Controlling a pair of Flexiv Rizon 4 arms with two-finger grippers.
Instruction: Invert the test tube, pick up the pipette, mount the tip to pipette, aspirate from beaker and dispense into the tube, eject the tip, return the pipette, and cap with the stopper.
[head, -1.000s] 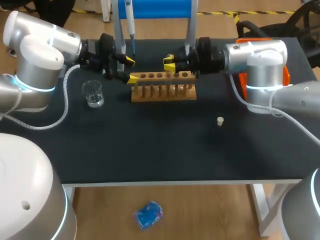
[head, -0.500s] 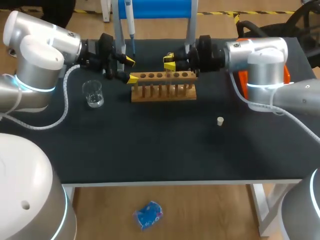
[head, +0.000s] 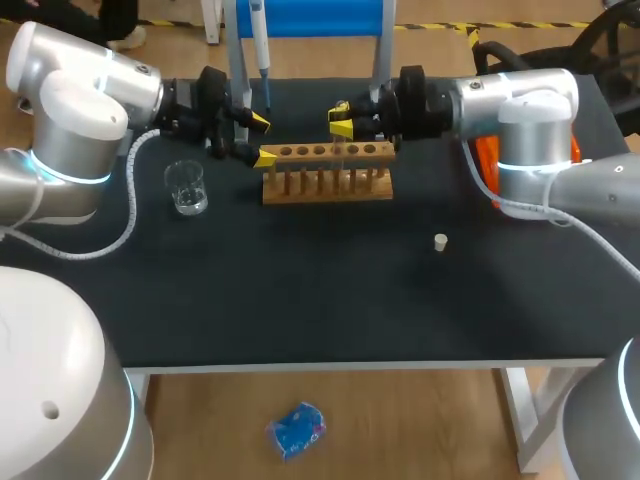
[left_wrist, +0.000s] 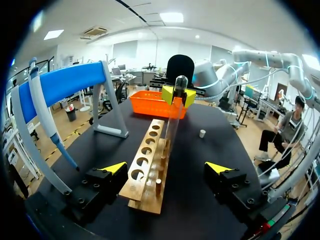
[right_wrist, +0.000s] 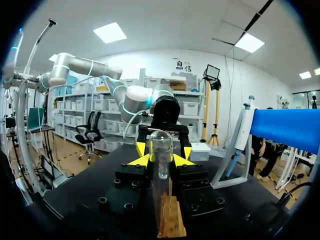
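Where the left arm comes in over the dark table (head: 320, 300), a clear glass beaker (head: 186, 187) is seen standing upright, well apart from the wooden rack (head: 327, 185); whether liquid is held in it cannot be told. At the rack's left end the left gripper (head: 262, 140) is held at a slant, its fingers spread wide; nothing is grasped, and only that end of the rack lies between them. Behind it the pipette (head: 259, 40) is hung on the blue stand (head: 320, 18), point downward. A row of round holes is carried in the rack's top plate. Toward the rack's right part the test tube (left_wrist: 176, 115) is held upright with its rounded end uppermost and its lower end down at the rack; whether that end is seated in a hole cannot be made out. Its upper part is clamped from two sides by the yellow tips of the right gripper (head: 342, 121). Further right and nearer the front, the small white stopper (head: 440, 241) is left lying on the table, apart from everything else. Beyond the right gripper an orange bin (left_wrist: 155, 106) is set on the table; its contents are hidden.
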